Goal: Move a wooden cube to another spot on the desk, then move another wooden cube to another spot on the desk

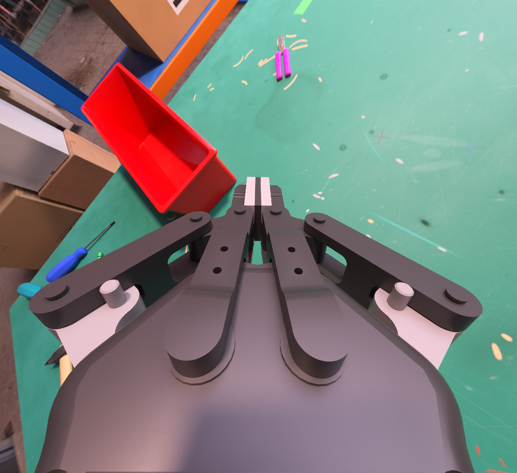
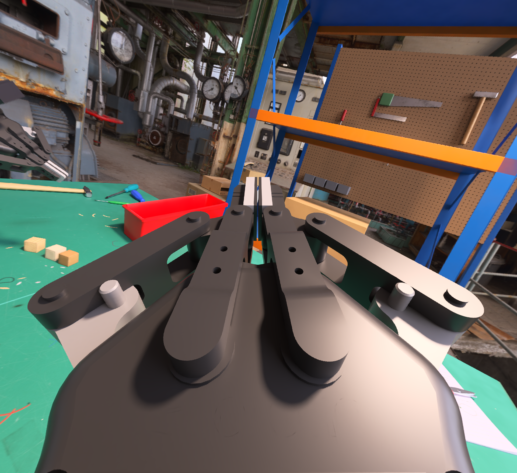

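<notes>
Cubes [image 2: 51, 252], three in a row at nine o'clock on the desk [image 2: 25, 347], sit untouched; both pincers, left [image 1: 257, 190] and right [image 2: 257, 190], are clenched empty, hiding the desk beneath.

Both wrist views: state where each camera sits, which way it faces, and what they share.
Left wrist view: on the left gripper, tilted down at the green desk; its shut fingers show beside the red bin.
Right wrist view: on the right gripper, facing level across the desk toward blue shelving; its shut fingers show, wooden cubes to the left.
Shared: red bin, blue screwdriver, desk.
</notes>
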